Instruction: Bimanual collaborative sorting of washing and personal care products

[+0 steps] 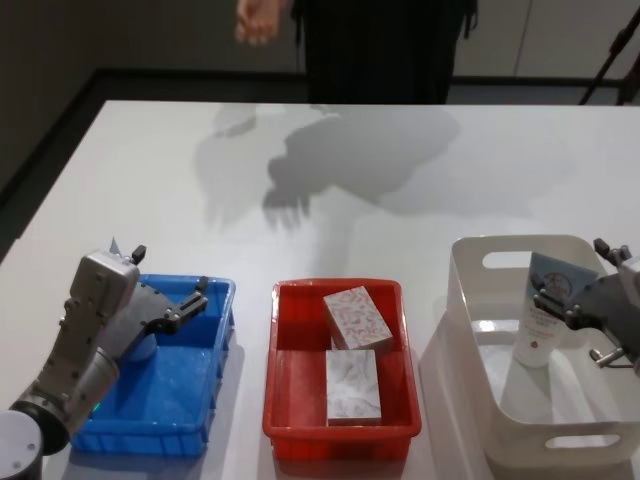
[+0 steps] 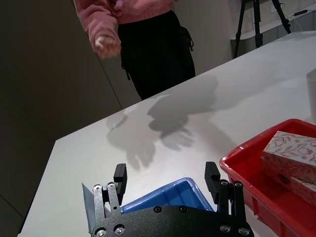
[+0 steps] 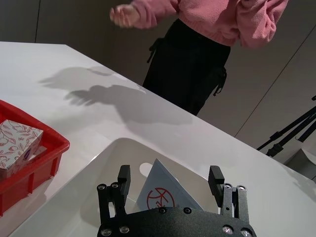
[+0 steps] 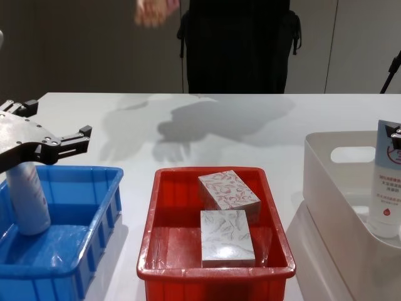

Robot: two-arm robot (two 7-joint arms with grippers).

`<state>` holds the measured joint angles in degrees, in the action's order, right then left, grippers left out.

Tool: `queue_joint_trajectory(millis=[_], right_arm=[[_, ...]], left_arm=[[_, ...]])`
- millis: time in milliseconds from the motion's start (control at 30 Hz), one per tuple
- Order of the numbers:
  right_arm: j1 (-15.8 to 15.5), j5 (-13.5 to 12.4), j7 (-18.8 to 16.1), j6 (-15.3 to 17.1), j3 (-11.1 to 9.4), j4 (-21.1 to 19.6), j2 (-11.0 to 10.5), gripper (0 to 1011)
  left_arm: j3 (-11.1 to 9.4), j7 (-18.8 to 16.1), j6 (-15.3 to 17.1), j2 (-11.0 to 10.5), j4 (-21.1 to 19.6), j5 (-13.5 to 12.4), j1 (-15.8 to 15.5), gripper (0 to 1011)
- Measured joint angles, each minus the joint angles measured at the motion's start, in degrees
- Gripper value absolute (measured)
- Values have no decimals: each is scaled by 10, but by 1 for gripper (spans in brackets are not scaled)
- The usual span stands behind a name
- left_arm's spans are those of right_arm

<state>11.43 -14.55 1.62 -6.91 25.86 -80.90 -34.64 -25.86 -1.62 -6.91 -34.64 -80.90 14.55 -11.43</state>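
Note:
A pale-blue tube (image 1: 548, 305) with a red circled logo stands cap down in the white basket (image 1: 500, 262) at the right; it is toward the far wall. My right gripper (image 1: 573, 270) is open, its fingers on either side of the tube's top end (image 3: 163, 192) and apart from it. A whitish bottle (image 4: 28, 197) stands upright in the blue bin (image 4: 94, 207) at the left. My left gripper (image 1: 170, 268) hangs open just above that bottle, and the bottle's flat top edge (image 2: 89, 197) shows beside one finger.
A red bin (image 1: 340, 425) between the other two containers holds two patterned boxes (image 1: 355, 318). A person in a pink sweater stands beyond the table's far edge with one hand (image 3: 126, 15) raised. The far half of the white table (image 1: 350, 170) is bare.

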Motion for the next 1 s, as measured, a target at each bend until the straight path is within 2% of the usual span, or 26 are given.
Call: queue_joint_trajectory(millis=[1000], right_arm=[[0,0,0,0,0,0,0,1001]], left_arm=[[0,0,0,0,0,0,0,1001]])
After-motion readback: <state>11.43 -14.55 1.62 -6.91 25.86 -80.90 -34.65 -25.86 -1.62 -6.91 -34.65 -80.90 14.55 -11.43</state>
